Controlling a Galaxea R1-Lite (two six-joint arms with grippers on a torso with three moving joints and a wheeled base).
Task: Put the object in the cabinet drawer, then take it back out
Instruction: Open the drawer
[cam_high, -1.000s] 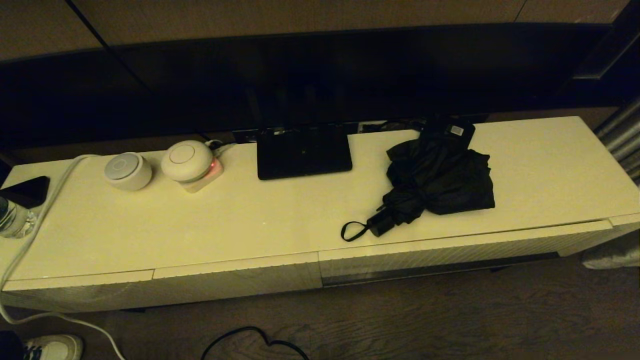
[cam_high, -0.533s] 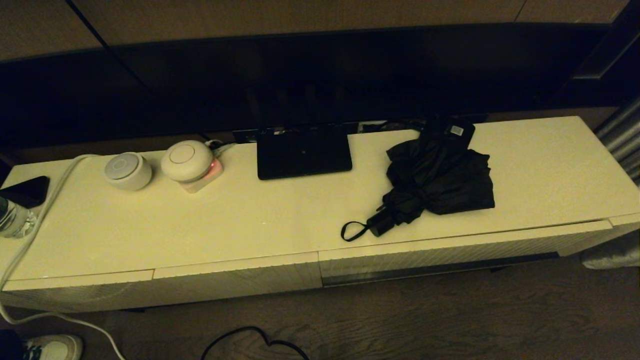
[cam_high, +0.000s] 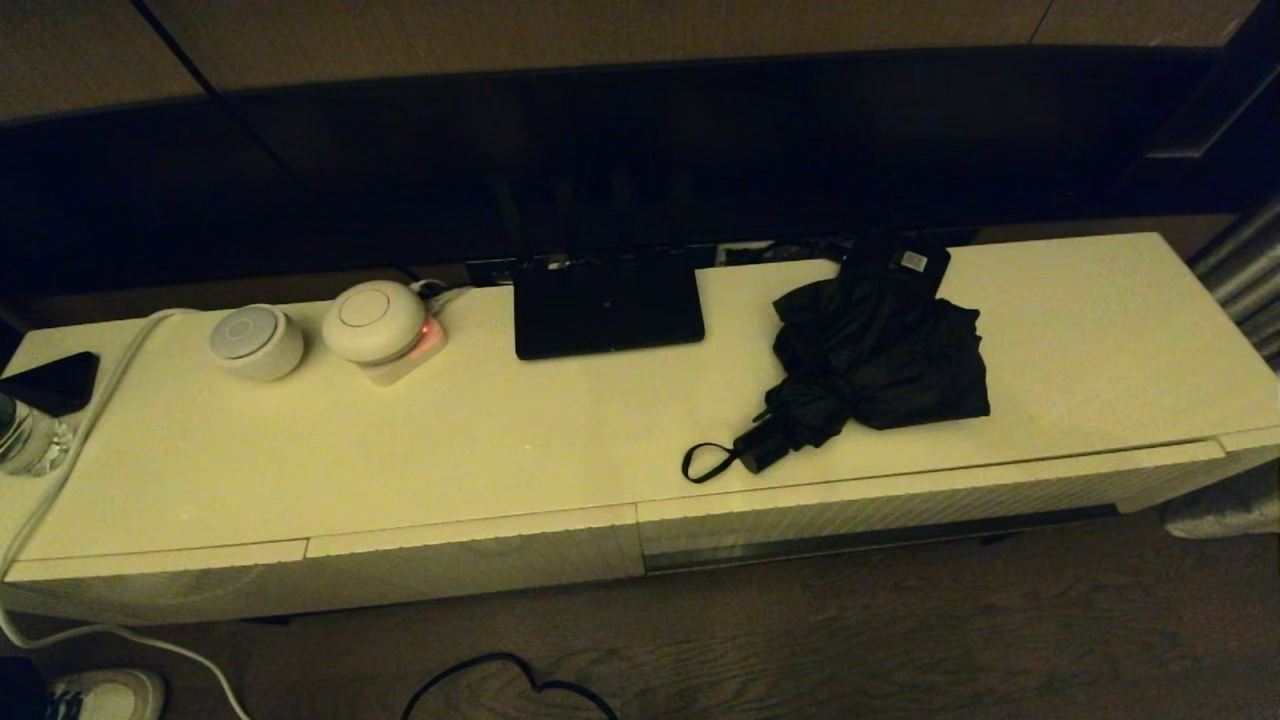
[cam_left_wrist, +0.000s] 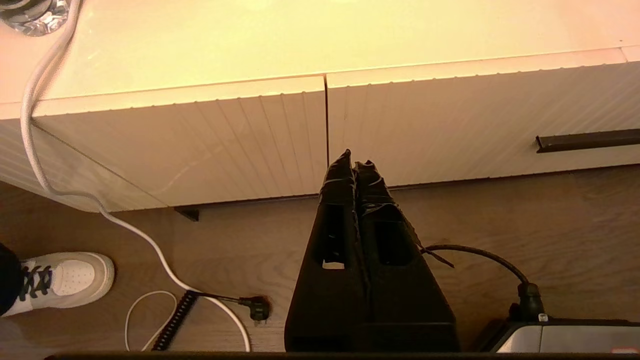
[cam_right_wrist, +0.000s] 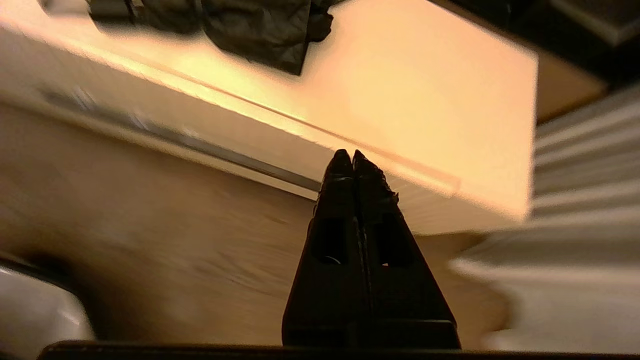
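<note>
Untouched, umbrella (cam_high: 880, 365) lies near cabinet's (cam_high: 560, 455) front edge above shut drawer (cam_high: 930, 497); both grippers, left (cam_left_wrist: 354, 163) and right (cam_right_wrist: 347, 152), pressed together.

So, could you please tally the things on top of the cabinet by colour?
Black: 4 - umbrella, router, small box, phone
White: 2 - round devices
Clear: 1 - bottle
Total: 7
</note>
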